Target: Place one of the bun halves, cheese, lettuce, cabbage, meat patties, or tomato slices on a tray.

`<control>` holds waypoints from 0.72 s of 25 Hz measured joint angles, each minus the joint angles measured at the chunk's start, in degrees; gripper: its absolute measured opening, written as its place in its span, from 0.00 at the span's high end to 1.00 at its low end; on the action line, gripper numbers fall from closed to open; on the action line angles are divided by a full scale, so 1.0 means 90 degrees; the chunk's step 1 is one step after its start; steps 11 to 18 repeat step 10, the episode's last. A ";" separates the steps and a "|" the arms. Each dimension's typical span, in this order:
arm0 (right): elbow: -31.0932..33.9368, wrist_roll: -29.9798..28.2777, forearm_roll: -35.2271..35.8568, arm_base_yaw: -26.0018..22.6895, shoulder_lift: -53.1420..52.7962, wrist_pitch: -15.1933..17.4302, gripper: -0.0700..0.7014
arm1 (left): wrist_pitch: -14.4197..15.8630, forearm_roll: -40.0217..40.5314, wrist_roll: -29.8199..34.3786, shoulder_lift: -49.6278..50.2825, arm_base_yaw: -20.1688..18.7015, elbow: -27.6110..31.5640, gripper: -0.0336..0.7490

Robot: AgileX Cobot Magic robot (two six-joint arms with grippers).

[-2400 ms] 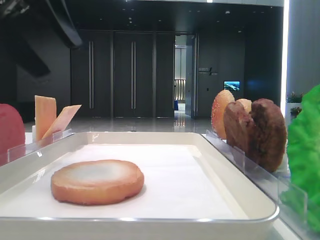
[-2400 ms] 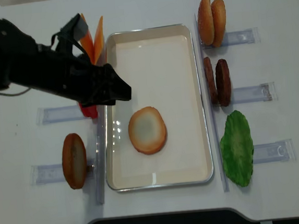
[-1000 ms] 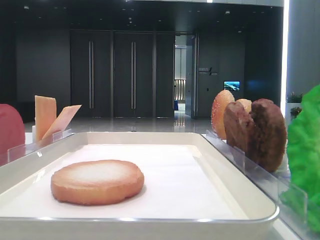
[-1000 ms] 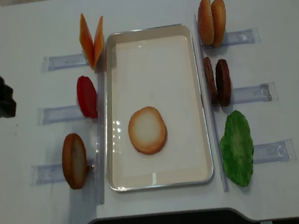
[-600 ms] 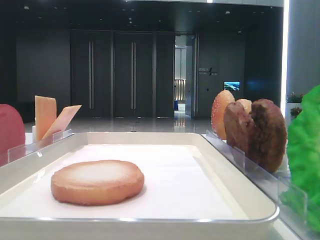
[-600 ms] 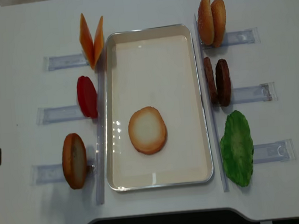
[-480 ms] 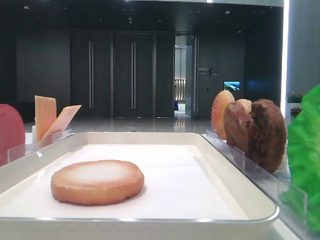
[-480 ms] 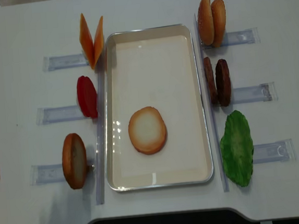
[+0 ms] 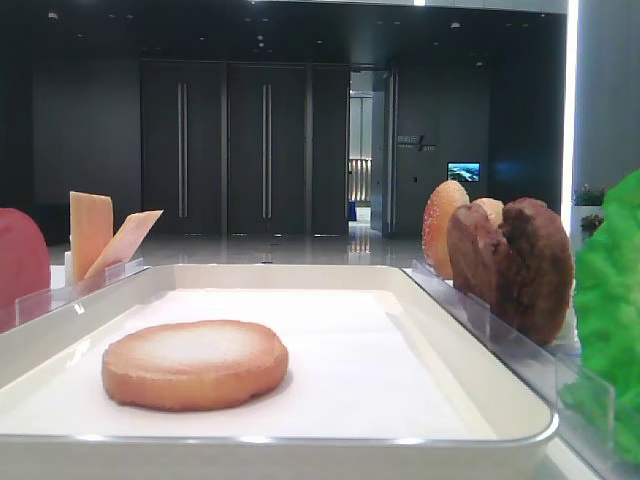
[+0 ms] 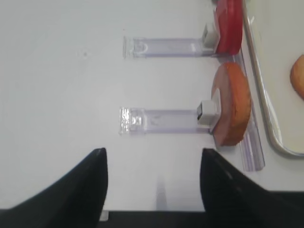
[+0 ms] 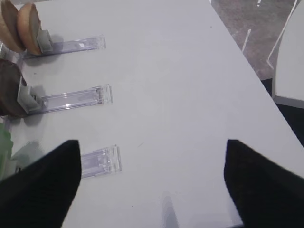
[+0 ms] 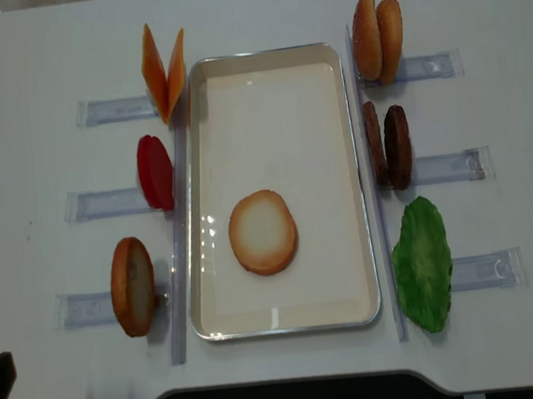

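Exterior high view, low at the rim: bun half (image 9: 194,364) lying flat inside the white tray (image 9: 300,440), pale face up; tomato slice (image 9: 20,265) cut off at the left edge, cheese (image 9: 92,232) upright behind it, meat patties (image 9: 525,268) and a sesame bun (image 9: 442,226) standing past the right rim, lettuce (image 9: 610,310) cropped at the right edge. No arm visible. Right wrist view: right gripper (image 11: 152,183) above the bare white counter (image 11: 166,95), dark jaws blurred at both lower corners and set wide apart, holding nothing; clear plastic holders (image 11: 71,98) to the left, patties and lettuce cut off at the frame edge. Left wrist view: left gripper (image 10: 153,183) likewise spread and empty, fingertips visible low in the frame; a second bun half (image 10: 233,104) on edge in its holder, tomato beyond it, tray rim partly visible at right. Realsense view from above: bun half centred low in the tray, second one left of it, a dark arm part barely showing at the lower left corner.
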 joint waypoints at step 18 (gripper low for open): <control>0.0000 0.0000 0.0000 0.0000 0.0000 0.0000 0.16 | -0.0178 0.0000 -0.0028 -0.1072 0.0000 0.0089 0.36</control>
